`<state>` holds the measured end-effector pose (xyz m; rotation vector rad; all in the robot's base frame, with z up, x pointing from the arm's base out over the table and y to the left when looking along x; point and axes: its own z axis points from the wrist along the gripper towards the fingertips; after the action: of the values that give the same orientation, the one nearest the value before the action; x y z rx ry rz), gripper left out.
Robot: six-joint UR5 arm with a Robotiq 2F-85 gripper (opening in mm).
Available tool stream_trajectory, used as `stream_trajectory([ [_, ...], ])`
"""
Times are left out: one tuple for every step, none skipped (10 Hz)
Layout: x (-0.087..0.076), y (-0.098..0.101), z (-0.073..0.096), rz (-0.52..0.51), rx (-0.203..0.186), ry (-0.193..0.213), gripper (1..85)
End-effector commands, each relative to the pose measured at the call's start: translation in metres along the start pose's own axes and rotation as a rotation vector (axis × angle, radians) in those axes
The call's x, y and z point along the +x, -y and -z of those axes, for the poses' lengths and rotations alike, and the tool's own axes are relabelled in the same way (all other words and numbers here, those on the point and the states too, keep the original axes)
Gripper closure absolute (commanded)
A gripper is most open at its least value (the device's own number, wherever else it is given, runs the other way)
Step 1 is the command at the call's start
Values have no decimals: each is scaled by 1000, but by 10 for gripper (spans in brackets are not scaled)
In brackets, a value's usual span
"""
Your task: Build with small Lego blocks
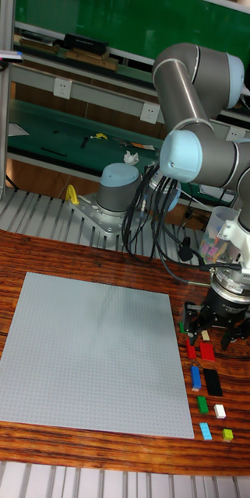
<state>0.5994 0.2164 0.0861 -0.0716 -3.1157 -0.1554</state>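
The arm bends down over the right edge of the wooden desk [78, 261], its black gripper [215, 333] hanging just above the far end of a little row of Lego blocks. The fingers are spread apart with nothing caught between them; a small tan block [205, 335] sits right under the gap, and whether a fingertip touches it I cannot tell. Just nearer than that lie a red block [207, 351] and a slimmer red piece [191, 348] beside it, close to the right edge of the big grey baseplate [89, 354]. Further toward the near edge of the desk come a blue block [195, 377] next to a long black block [213, 381], then a green block [202, 403] beside a white block [220, 410], and last a light blue block [206, 431] with a yellow-green block [228, 435] at its right. The baseplate lies flat across the middle of the desk, studs bare. Black cables [152, 214] loop down from the arm to its base [117, 191] at the far edge.
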Motion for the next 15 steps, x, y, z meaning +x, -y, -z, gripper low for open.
stream_trajectory([
  [-8,-12,-5,-24,-14,18,247],
  [-15,-24,-14,-38,-18,26,247],
  [-23,-32,-21,-43,-18,33,247],
  [-28,-39,-25,-44,-22,39,247],
  [-30,-39,-26,-46,-11,39,247],
  [-26,-34,-24,-46,7,24,247],
  [-21,-30,-24,-40,18,5,247],
  [-17,-33,-24,-29,6,-10,247],
  [-17,-33,-24,-23,8,-13,247],
  [-17,-35,-24,-19,2,-10,247],
  [-17,-34,-24,-11,5,-11,247],
  [-17,-29,-24,12,23,-11,247],
  [-21,-31,-24,44,16,4,247],
  [-25,-37,-24,58,-7,21,247],
  [-29,-38,-23,59,-12,34,240],
])
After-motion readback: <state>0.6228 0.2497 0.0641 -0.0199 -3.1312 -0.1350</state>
